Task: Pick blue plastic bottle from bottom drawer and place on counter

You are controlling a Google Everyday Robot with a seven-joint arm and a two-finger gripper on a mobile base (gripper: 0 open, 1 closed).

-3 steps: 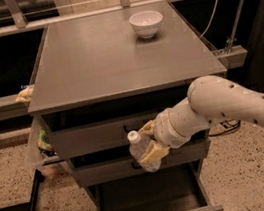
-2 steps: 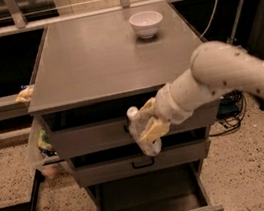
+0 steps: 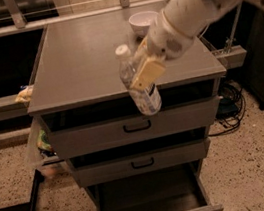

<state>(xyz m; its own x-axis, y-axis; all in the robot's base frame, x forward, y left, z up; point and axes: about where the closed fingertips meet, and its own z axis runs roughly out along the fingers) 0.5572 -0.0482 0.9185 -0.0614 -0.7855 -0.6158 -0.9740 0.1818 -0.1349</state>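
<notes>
My gripper [image 3: 142,73] is shut on the blue plastic bottle [image 3: 141,94], a clear bottle with a white cap and a white-and-blue label. It holds the bottle tilted in the air over the front edge of the counter [image 3: 78,61], in front of the top drawer. The bottom drawer [image 3: 154,202] stands pulled open below, dark inside, with nothing showing in it. My white arm reaches in from the upper right.
A white bowl [image 3: 143,22] sits at the back right of the counter, just behind my arm. Two shallower drawers with black handles [image 3: 136,126] stand slightly open above the bottom drawer. Cables lie on the floor at right [image 3: 228,105]. A yellow object [image 3: 23,95] rests on the left ledge.
My gripper has lifted the bottle from in front of the middle drawers up to the counter's front edge, and the arm has swung up and back.
</notes>
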